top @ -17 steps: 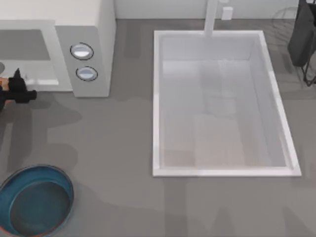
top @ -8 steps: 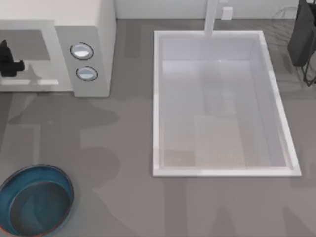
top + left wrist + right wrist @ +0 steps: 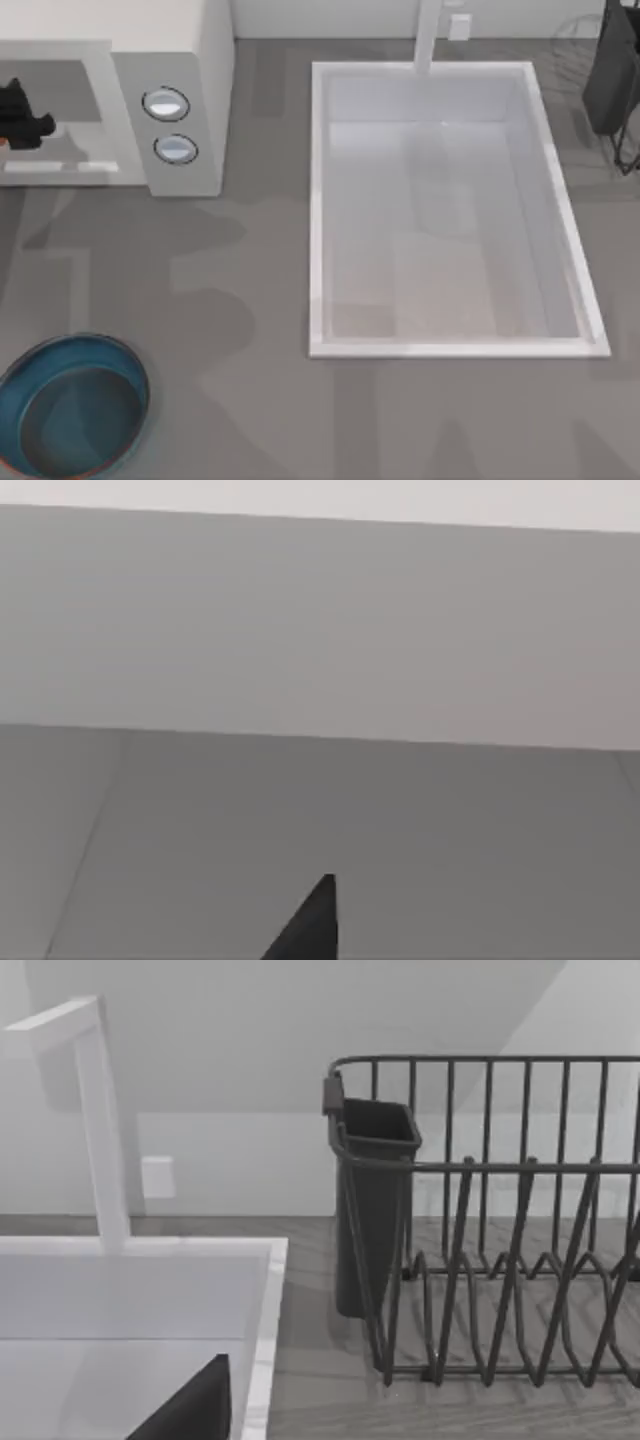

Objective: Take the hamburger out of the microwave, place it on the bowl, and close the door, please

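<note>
Left gripper [image 3: 25, 125] inside microwave [image 3: 170, 60] cavity, finger state unclear; orange sliver of hamburger [image 3: 4, 144] just beside it. Best centred over hamburger before clamping, then drawn straight out towards bowl [image 3: 72, 405], below microwave.

Left gripper [image 3: 22, 118]: a second ago out in front of the microwave [image 3: 170, 60] opening at the table's left edge; now up inside the grey cavity.
Last half second: only a slight nudge right.
Hamburger [image 3: 3, 144]: earlier an orange patch by the gripper, now a sliver at the frame edge.
</note>
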`<control>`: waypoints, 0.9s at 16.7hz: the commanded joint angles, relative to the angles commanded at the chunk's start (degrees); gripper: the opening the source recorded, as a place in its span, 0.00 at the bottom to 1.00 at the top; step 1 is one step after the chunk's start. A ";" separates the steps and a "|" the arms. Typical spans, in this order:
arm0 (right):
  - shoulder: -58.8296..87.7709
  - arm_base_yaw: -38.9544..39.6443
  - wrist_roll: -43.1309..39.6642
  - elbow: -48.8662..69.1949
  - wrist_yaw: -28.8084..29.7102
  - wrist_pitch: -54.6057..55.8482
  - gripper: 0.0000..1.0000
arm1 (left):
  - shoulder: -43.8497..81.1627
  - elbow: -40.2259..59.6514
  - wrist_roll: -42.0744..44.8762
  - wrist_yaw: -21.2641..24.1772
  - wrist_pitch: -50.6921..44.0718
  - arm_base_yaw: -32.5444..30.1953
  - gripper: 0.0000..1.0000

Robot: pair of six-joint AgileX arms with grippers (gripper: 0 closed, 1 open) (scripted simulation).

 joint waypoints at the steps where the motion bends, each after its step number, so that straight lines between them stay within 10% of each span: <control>1: 0.00 0.00 0.00 0.00 0.00 0.00 1.00 | -0.17 1.06 -2.28 -0.78 -2.24 -0.86 0.00; 15: 0.00 0.00 0.00 0.00 0.00 0.00 1.00 | 2.08 25.71 -82.82 -24.99 -74.27 -27.11 0.00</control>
